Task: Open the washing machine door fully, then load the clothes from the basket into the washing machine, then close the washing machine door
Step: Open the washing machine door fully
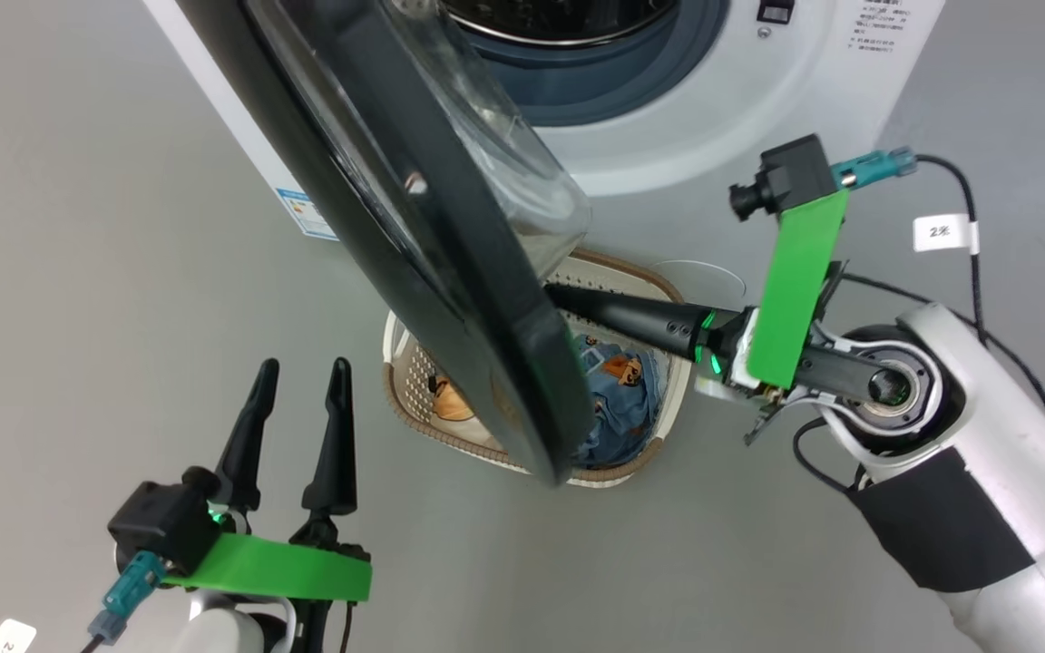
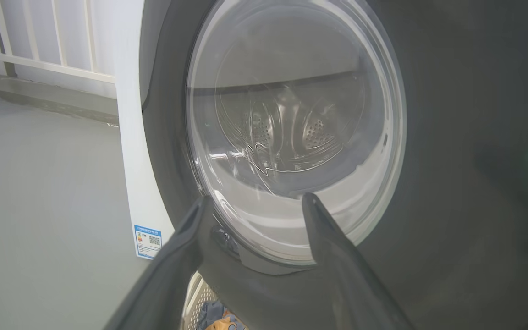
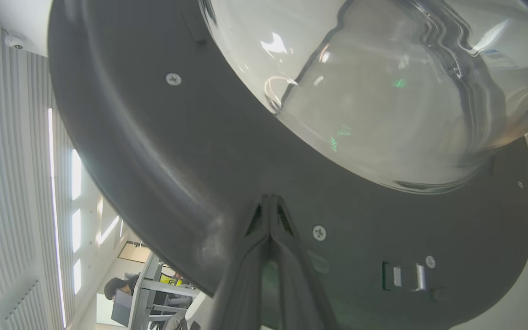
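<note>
The washing machine stands at the top of the head view with its drum mouth showing. The washing machine door hangs partly open, its black ring edge-on above the basket. Blue clothes with orange figures lie in the basket. My right gripper is shut, and its tips lie against the door's inner black ring just below the glass bowl; the joined tips are my right gripper. My left gripper stands open on the door's outer side, and in the left wrist view my left gripper faces the glass.
Grey floor surrounds the machine. A blue label sits low on the machine's white side. A white railing stands behind. The door latch is on the inner ring. A person sits at a desk far off. A tagged cable trails from my right wrist.
</note>
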Motion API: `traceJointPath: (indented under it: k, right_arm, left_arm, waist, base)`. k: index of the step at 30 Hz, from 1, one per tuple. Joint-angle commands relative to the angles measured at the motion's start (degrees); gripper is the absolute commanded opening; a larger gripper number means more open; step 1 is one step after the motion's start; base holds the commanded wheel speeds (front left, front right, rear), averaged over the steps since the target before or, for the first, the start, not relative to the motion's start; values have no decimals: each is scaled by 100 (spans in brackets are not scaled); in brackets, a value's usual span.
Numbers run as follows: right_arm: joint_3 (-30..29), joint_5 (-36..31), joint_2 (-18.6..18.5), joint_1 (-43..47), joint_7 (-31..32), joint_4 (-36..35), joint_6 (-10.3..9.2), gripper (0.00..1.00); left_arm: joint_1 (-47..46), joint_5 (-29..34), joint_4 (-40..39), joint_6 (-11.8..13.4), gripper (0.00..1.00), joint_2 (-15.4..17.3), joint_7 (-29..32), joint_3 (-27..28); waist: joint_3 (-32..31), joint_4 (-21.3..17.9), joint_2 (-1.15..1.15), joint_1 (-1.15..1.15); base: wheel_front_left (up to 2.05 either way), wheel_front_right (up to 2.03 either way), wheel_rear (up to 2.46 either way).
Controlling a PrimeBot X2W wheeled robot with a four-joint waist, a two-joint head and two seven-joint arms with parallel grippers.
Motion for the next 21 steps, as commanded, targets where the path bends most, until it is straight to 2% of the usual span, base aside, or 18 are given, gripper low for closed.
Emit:
traceJointPath:
  k: [1,14,21]
  right_arm:
    - [114,9,188,113,71,-232,34,0]
    - [260,-45,469,326,263,-352,34,0]
    - [57,-112,478,469,23,-338,34,0]
  left_arm:
    - [71,35,-97,-24,100,107,-36,208]
    - [172,67,-41,-27,100,107,-36,225]
    - [254,145,24,-28,100,107,-36,297]
  waist:
    - [-50,42,0,0]
    - [-224,145,0,0]
    - [-408,56,0,0]
  base:
    - [0,0,0]
    - [0,0,0]
    - [0,0,0]
